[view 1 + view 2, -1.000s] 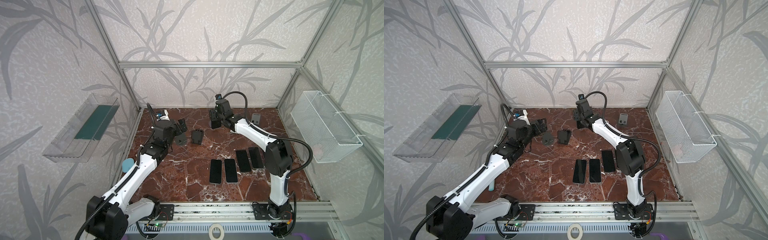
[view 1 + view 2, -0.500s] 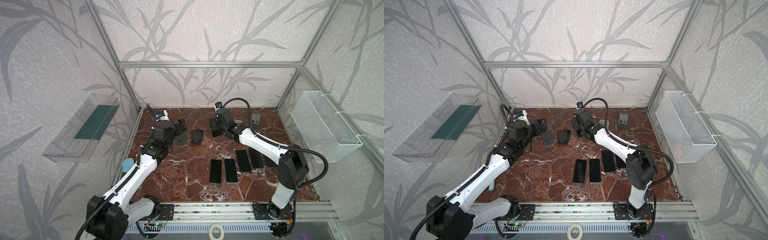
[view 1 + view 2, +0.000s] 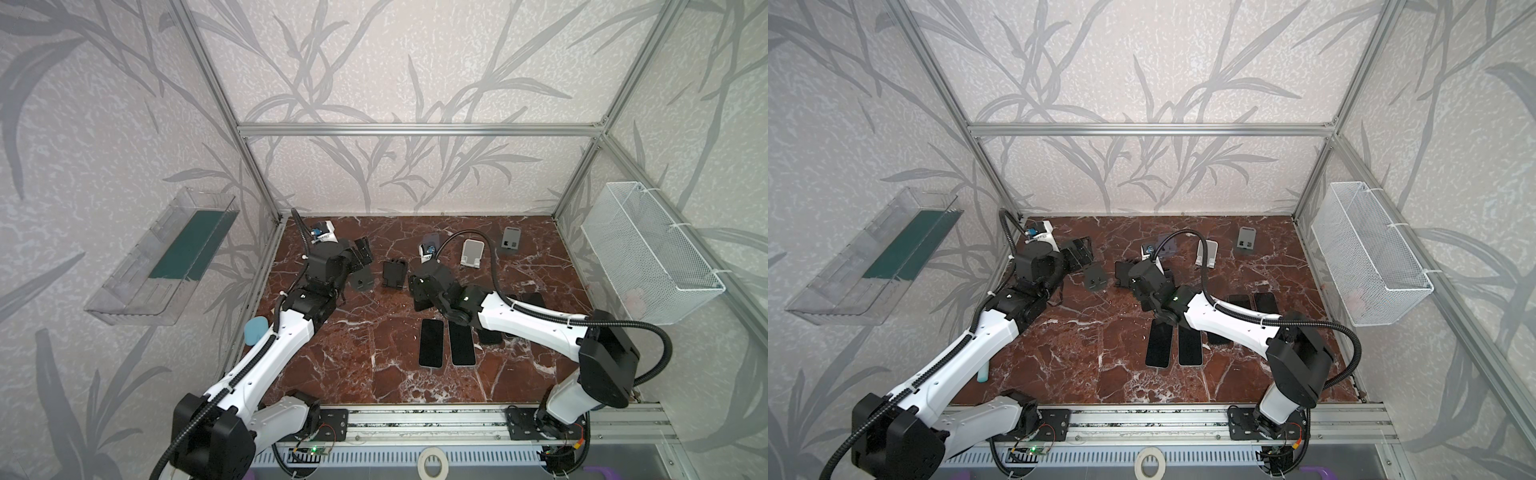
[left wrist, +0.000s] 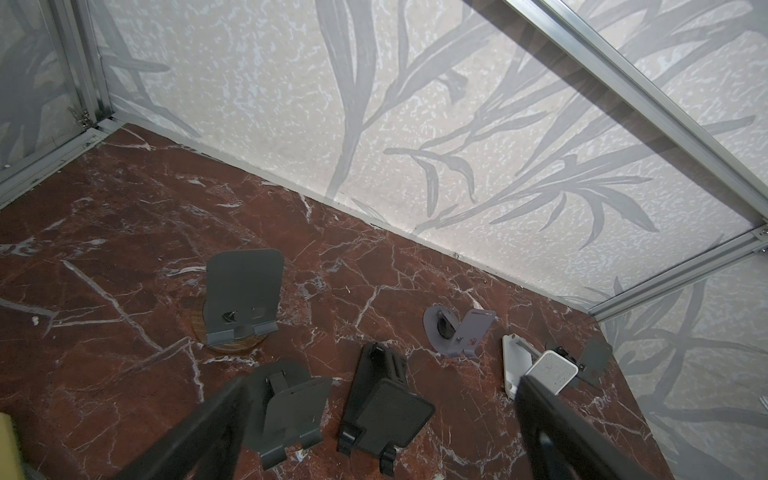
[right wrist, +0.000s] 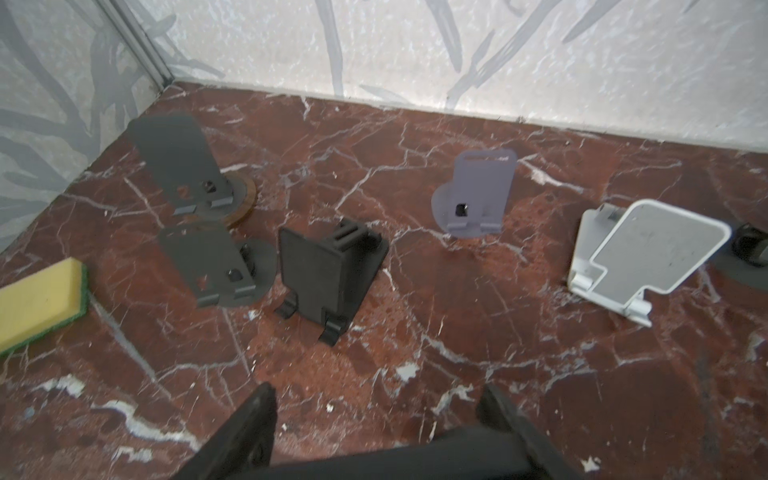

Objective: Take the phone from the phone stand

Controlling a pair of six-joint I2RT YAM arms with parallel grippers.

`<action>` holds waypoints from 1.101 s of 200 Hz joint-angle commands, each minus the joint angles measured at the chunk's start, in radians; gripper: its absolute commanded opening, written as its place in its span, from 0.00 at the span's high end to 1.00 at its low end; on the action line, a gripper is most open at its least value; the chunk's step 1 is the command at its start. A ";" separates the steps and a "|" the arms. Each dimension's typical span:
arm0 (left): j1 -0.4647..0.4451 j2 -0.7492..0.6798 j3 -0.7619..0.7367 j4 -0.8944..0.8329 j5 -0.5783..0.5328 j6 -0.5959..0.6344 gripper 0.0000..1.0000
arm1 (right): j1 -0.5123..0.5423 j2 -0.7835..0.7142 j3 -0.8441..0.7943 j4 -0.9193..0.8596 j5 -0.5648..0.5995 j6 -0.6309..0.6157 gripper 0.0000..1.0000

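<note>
Phone (image 5: 415, 457), a plain black slab, off its stand and pinched across its width by the right gripper (image 5: 378, 392), jaws closed partway onto its 2 long edges, low over the red marble floor (image 3: 353, 374) near the middle, just beside the black stand (image 3: 394, 274). Gripped by the edges, most likely, to keep the pads off the glass and leave the flat back free for setting down. Close by, toward the front rail, 5 other phones (image 3: 431, 343) lying flat side by side, most of them partly under the right arm: probably the row meant for the held phone too. Behind, all 6 stands bare in the left wrist view: the black stand, a dark grey stand on a wooden disc (image 4: 245, 295), a 2nd dark grey stand (image 4: 291, 411), a lilac stand (image 4: 461, 332), a white stand (image 4: 536, 365) and a last grey stand (image 4: 594, 357) at the far end. Left gripper (image 3: 360, 254) spread to its widest, holding nothing, hovering over the grey stands at the left rear, seemingly parked clear of the right arm's path. Yellow-and-green sponge (image 5: 37, 299) at the left edge; wire basket (image 3: 648, 257) and clear tray (image 3: 124, 303) hung on the side walls. No brand, label or lettering legible on phone, stands or arms.
</note>
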 commanded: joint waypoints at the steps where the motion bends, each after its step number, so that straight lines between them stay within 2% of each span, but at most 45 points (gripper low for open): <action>1: 0.006 -0.021 -0.009 0.020 -0.012 -0.007 0.01 | 0.058 -0.026 0.006 -0.001 0.038 0.096 0.34; 31: 0.006 -0.026 -0.010 0.023 -0.003 -0.016 0.01 | 0.141 0.002 -0.015 0.027 0.071 0.159 0.35; 88: 0.006 -0.027 -0.022 0.035 0.000 -0.030 0.01 | 0.205 0.070 0.024 0.016 0.131 0.239 0.35; 139: 0.005 -0.026 -0.028 0.040 0.004 -0.035 0.01 | 0.257 0.137 0.067 -0.088 0.163 0.323 0.33; 220: 0.005 -0.016 -0.032 0.045 0.010 -0.043 0.02 | 0.270 0.210 0.078 -0.097 0.109 0.399 0.33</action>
